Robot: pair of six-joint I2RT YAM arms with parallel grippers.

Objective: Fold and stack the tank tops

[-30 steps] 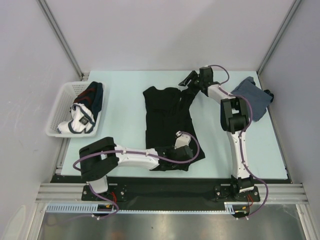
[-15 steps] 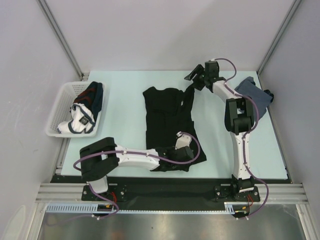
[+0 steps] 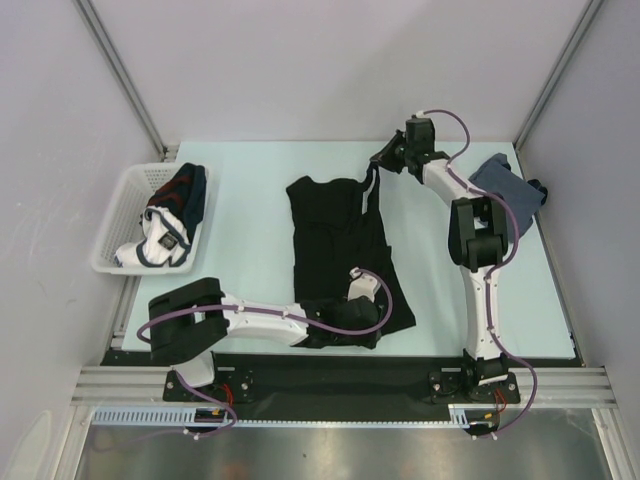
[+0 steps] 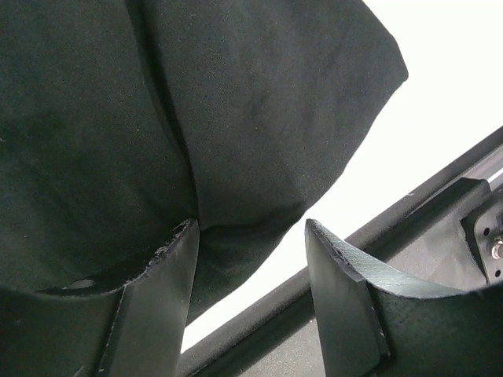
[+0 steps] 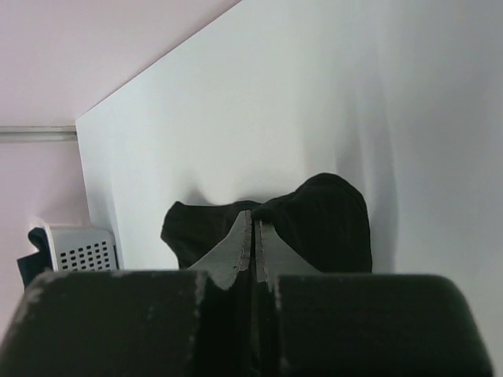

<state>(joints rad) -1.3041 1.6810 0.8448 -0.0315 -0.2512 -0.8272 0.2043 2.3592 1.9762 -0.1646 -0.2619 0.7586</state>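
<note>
Table point(image 3: 250, 195) of pale green colour carries everything. The black tank top point(image 3: 335, 240) lies spread flat in the middle, with its hem toward the arms. A white basket point(image 3: 108, 228) stands at the left edge with some clothes point(image 3: 170, 215) inside. The blue-grey tank top point(image 3: 505, 190) lies folded at the far right side, behind the right arm point(image 3: 478, 240), well apart from the black one. The left gripper point(image 4: 250, 226) is at the near hem, its jaws standing apart. The right gripper point(image 3: 384, 160) is clenched on the far right shoulder strap point(image 3: 374, 185), which is raised from the table.
</note>
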